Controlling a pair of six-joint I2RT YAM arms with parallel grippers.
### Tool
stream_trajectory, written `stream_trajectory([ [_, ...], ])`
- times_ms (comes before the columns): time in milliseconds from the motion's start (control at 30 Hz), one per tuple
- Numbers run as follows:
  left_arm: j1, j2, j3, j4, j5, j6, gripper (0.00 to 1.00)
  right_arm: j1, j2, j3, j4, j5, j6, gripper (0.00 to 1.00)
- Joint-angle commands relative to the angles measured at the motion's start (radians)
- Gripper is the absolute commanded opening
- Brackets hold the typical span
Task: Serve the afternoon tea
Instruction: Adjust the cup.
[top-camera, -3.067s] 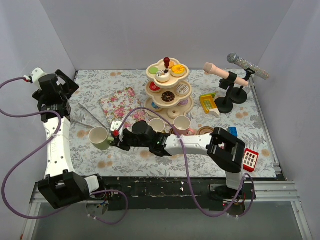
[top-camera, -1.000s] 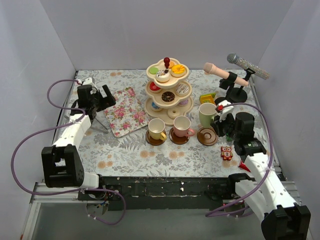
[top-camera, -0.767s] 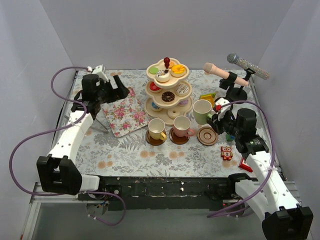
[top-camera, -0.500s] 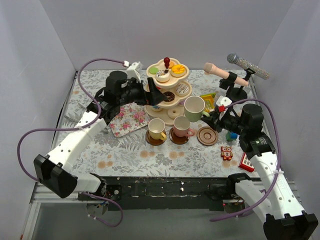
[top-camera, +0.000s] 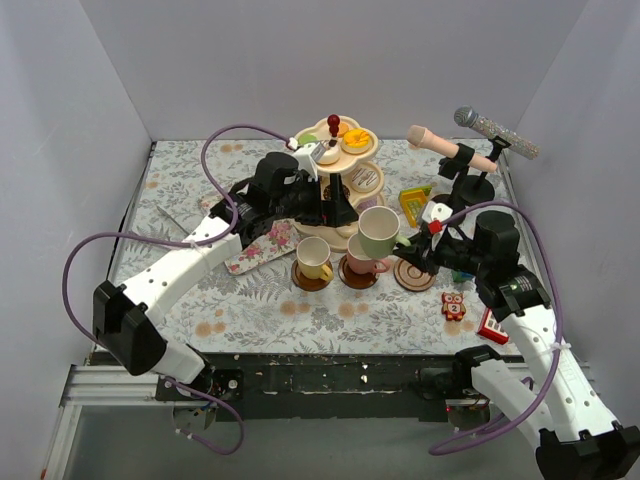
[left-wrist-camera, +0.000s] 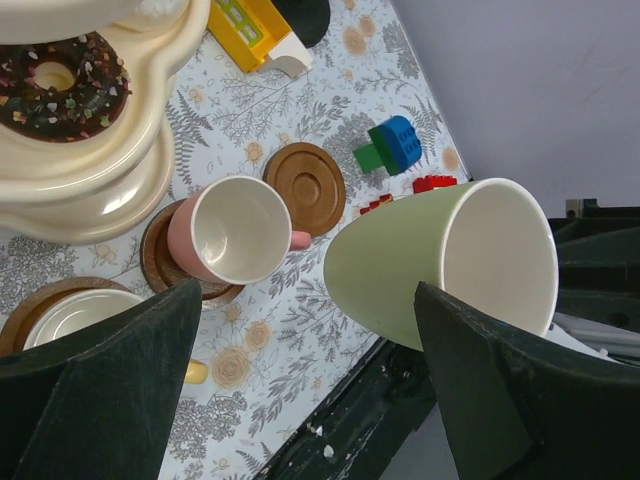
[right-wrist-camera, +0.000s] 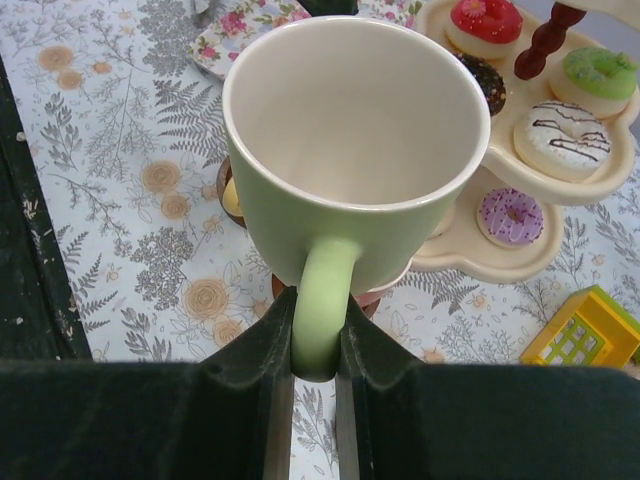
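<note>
My right gripper (right-wrist-camera: 315, 330) is shut on the handle of the green cup (right-wrist-camera: 350, 130), which hangs in the air, mouth tilted toward the camera (top-camera: 378, 230). Below it the pink cup (top-camera: 360, 258) and the yellow-handled cup (top-camera: 313, 257) each stand on a brown saucer. To their right lies a bare saucer (top-camera: 412, 272). My left gripper (top-camera: 335, 208) is open and holds nothing, close in front of the cream tiered stand (top-camera: 335, 190). In the left wrist view its fingers (left-wrist-camera: 100, 400) frame the pink cup (left-wrist-camera: 235, 230) and the green cup (left-wrist-camera: 440, 265). A chocolate donut (left-wrist-camera: 60, 85) lies on the stand.
A floral tray (top-camera: 262, 240) lies left of the stand, partly under my left arm. Metal tongs (top-camera: 175, 222) lie at the far left. Microphones on a stand (top-camera: 470, 150) and a yellow block (top-camera: 415, 200) are at the back right. Small toys (top-camera: 453, 305) lie near my right arm.
My left arm has swung from the far left edge across the tray to the stand. My right gripper has carried the green cup up and right, off toward the pink cup.
</note>
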Motion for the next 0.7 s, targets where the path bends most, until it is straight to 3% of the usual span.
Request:
stream_trajectory([
  [0, -0.051, -0.019, 0.035, 0.015, -0.045, -0.023, 0.87, 0.039, -0.014, 0.035, 0.078, -0.032, -0.037, 0.01],
  [133, -0.051, -0.12, 0.013, 0.044, -0.179, -0.018, 0.88, 0.044, -0.013, 0.029, 0.066, -0.011, -0.048, 0.01],
  [233, -0.051, -0.152, 0.025, 0.041, -0.164, -0.007, 0.89, 0.047, -0.01, 0.023, 0.069, -0.011, -0.048, 0.01],
  [367, -0.055, -0.091, 0.062, -0.035, -0.084, 0.013, 0.88, 0.052, -0.002, 0.026, 0.072, -0.008, -0.051, 0.01],
  [533, -0.078, -0.033, 0.107, -0.152, -0.137, 0.082, 0.88, 0.056, 0.0, 0.031, 0.072, -0.008, -0.057, 0.01],
  [667, -0.098, 0.012, 0.147, -0.173, -0.151, 0.105, 0.81, 0.069, 0.007, 0.029, 0.06, 0.011, -0.065, 0.01],
])
